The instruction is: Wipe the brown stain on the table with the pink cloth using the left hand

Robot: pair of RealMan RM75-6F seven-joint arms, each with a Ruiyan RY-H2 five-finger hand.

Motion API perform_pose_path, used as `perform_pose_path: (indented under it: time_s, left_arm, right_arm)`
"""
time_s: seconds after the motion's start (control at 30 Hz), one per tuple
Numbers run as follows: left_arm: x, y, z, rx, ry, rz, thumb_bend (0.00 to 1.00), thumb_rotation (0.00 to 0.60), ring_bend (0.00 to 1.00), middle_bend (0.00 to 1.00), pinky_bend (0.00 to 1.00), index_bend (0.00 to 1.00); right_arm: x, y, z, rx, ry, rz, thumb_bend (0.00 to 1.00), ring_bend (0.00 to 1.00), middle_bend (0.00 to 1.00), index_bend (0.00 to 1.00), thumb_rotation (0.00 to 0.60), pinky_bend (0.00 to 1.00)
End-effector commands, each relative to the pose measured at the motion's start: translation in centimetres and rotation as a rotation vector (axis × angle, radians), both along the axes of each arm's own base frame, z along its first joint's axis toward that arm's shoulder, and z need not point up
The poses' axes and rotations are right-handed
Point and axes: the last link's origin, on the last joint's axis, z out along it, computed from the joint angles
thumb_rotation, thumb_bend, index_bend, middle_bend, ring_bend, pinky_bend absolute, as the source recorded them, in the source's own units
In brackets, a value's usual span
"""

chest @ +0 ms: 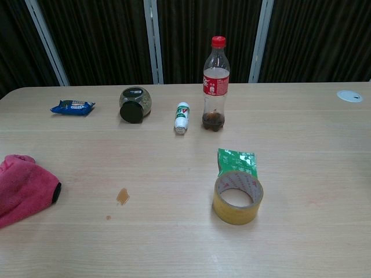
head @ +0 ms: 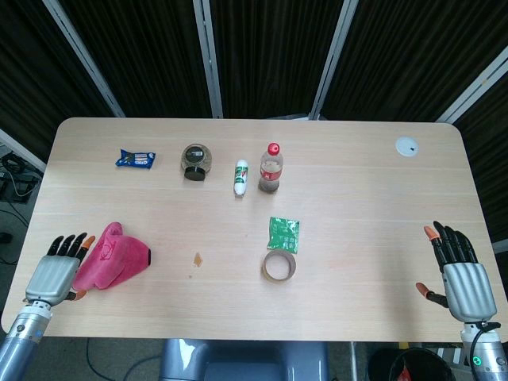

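Left hand (head: 59, 268) beside the pink cloth (head: 113, 257), fingers spread, empty — a shallow grab could drag it past the brown stain (head: 197, 258).

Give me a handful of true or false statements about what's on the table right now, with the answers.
1. The left hand already holds the pink cloth above the table. False: the cloth lies on the table and the hand is just beside it, fingers apart.
2. The brown stain lies uncovered between the cloth and the tape roll. True.
3. The cola bottle lies on its side. False: it stands upright with its red cap on.
4. The green packet sits right behind the tape roll in the chest view. True.
5. The right hand grips the tape roll. False: it is at the table's right edge, open, far from the roll.
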Motion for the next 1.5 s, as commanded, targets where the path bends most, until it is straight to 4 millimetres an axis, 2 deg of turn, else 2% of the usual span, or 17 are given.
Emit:
perform_pose_path:
  time_s: [0.03,0.43,0.73,0.83,0.97,1.13,1.23,1.3,1.37,1.5]
  left_arm:
    - [0.2,1.3,-1.6,-0.023,0.028,0.008,0.00,0.600,0.00,0.00,0.00,0.00]
    - [1.1,4.6,-4.3,-0.028,0.057,0.018,0.00,0.600,0.00,0.00,0.00,0.00]
    - [1.2,5.7,-5.9,-0.037,0.069,0.056,0.00,0.600,0.00,0.00,0.00,0.00]
    - [1.2,6.0,-6.3,-0.038,0.070,0.070,0.00,0.600,0.00,0.00,0.00,0.03]
    - [1.2,6.0,-6.6,-0.040,0.080,0.078,0.02,0.600,0.00,0.00,0.09,0.18]
    - [1.0,5.9,-7.0,-0.038,0.090,0.081,0.06,0.600,0.02,0.03,0.15,0.28]
    - [1.3,5.8,-7.2,-0.016,0.060,0.071,0.20,0.600,0.15,0.20,0.27,0.45]
    - [1.5,5.7,-7.3,0.001,0.039,0.049,0.36,0.600,0.30,0.38,0.37,0.60]
    - [2.1,5.8,-7.2,0.033,0.008,0.009,0.47,0.600,0.39,0.48,0.45,0.69]
    - [3.0,6.1,-7.0,0.060,-0.027,-0.059,0.60,0.600,0.48,0.56,0.54,0.80]
  right_arm:
    - [0.0,0.0,0.0,0.001,-0.003,0.000,0.00,0.00,0.00,0.00,0.600,0.08]
    - [0.0,-0.1,0.0,0.004,-0.011,-0.004,0.00,0.00,0.00,0.00,0.600,0.08]
    - [-0.1,-0.2,-0.1,0.009,-0.016,-0.004,0.00,0.00,0.00,0.00,0.600,0.08]
    - [-0.1,-0.2,-0.1,0.008,-0.019,-0.006,0.00,0.00,0.00,0.00,0.600,0.08]
    - [-0.1,-0.3,0.0,0.007,-0.023,-0.010,0.00,0.00,0.00,0.00,0.600,0.08]
    - [-0.1,-0.3,0.0,0.004,-0.024,-0.004,0.00,0.00,0.00,0.01,0.600,0.08]
    - [-0.1,-0.2,0.0,-0.001,-0.026,-0.004,0.00,0.00,0.00,0.01,0.600,0.08]
    - [-0.1,-0.3,0.0,-0.001,-0.027,-0.005,0.00,0.00,0.00,0.01,0.600,0.08]
    - [-0.1,-0.3,0.0,-0.001,-0.028,-0.004,0.00,0.00,0.00,0.01,0.600,0.08]
    - [-0.1,-0.2,0.0,-0.003,-0.028,-0.004,0.00,0.00,0.00,0.01,0.600,0.08]
